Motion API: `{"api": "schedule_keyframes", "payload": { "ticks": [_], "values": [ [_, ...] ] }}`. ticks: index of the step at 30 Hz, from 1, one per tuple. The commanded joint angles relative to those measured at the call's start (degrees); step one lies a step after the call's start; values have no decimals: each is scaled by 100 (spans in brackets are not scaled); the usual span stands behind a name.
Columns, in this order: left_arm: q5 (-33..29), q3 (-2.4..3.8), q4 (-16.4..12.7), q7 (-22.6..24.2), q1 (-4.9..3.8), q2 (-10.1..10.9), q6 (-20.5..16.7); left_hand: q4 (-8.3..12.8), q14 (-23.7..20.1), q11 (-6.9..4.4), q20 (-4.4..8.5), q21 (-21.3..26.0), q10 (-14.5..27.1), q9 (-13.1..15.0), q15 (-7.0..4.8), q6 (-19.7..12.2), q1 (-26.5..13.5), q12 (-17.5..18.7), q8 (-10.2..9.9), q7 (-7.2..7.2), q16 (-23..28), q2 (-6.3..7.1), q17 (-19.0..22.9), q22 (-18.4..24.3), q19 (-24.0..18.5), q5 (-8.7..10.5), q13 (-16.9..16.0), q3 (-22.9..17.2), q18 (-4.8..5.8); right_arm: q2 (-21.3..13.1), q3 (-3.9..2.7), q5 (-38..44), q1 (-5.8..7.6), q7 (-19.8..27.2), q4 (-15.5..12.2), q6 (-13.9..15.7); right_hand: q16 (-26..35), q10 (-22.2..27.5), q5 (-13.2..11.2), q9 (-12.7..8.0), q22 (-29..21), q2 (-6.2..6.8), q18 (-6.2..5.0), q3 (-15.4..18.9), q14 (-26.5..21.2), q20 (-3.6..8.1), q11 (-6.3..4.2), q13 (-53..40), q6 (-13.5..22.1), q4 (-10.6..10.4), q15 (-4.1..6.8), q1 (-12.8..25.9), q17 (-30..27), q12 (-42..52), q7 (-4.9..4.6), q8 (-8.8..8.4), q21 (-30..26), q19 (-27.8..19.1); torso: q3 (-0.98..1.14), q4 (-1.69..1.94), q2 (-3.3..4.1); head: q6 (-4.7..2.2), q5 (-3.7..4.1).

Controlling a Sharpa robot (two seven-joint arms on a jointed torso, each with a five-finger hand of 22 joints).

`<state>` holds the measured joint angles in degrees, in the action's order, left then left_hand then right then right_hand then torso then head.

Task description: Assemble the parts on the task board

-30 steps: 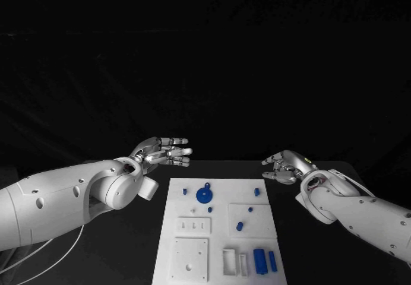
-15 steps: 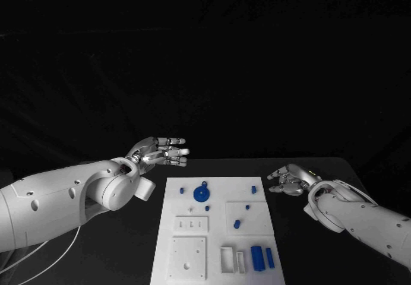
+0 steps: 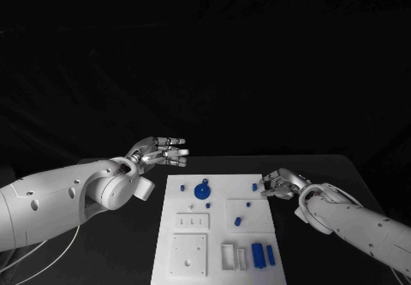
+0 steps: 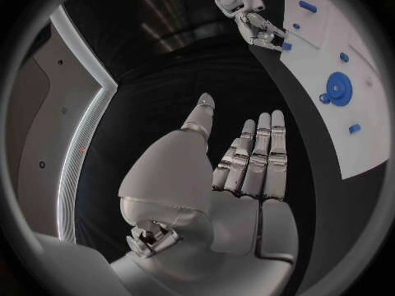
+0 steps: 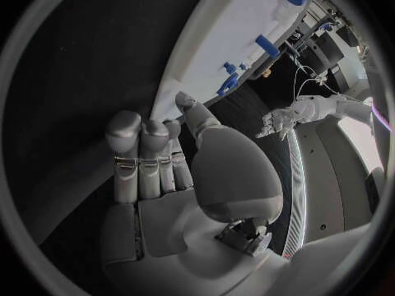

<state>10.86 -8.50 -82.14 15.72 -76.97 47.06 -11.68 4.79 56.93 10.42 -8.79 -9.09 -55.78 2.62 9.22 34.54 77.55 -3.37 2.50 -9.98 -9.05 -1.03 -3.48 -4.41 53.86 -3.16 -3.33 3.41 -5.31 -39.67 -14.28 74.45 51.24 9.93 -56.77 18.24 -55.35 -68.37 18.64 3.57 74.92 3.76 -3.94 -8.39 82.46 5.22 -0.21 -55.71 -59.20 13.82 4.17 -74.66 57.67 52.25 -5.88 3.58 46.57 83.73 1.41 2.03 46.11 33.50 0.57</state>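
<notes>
On the black counter (image 3: 128, 249), the task board (image 3: 218, 231) carries loose blue parts (image 3: 263, 255) nearest — assembly looks barely begun. Farther on, the right hand (image 3: 279, 182) is down low at the board's edge, empty; farthest, the left hand (image 3: 161, 151) hangs spread, holding nothing.

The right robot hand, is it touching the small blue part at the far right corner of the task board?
Cannot tell. In the head view the right robot hand sits beside the small blue part at the task board edge; no view shows contact or gap plainly.
</notes>
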Motion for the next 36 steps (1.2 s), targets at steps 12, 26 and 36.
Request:
{"api": "schedule_keyframes", "payload": {
  "ticks": [12,26,36],
  "values": [
    [59,2,-3,18,9,-18,112,38,36,-10,25,9,-41,8,10,5,8,-23,23,-177,17,-83,-7,8,21,-21,-3,-1,74,237,0,-37,-76,16,265,109,6,-2,46,5,577,-112,10,50,3,34,-29,-24,41,-25,23,60,18,15,-24,-2,6,2,-4,13,-4,25,-18],
    [59,3,-17,13,9,-34,125,38,36,-10,25,9,-41,8,10,5,8,-23,23,-177,17,-83,-7,8,21,-21,-3,-1,74,362,1,-50,-80,-32,352,185,-28,-14,10,8,582,-154,4,-180,11,26,-26,-66,-163,-42,19,143,51,59,-10,-1,34,12,-5,20,-4,19,-16],
    [60,3,-22,-7,8,-26,155,48,35,-9,25,18,-36,6,12,-14,10,-21,20,-179,19,-89,-7,8,21,-25,-3,14,77,390,2,-41,-80,-43,346,102,-34,-13,-72,17,583,-159,13,-272,9,37,-37,-83,-319,-16,27,165,63,70,17,-1,43,7,2,9,-4,20,-28]
  ]
}}
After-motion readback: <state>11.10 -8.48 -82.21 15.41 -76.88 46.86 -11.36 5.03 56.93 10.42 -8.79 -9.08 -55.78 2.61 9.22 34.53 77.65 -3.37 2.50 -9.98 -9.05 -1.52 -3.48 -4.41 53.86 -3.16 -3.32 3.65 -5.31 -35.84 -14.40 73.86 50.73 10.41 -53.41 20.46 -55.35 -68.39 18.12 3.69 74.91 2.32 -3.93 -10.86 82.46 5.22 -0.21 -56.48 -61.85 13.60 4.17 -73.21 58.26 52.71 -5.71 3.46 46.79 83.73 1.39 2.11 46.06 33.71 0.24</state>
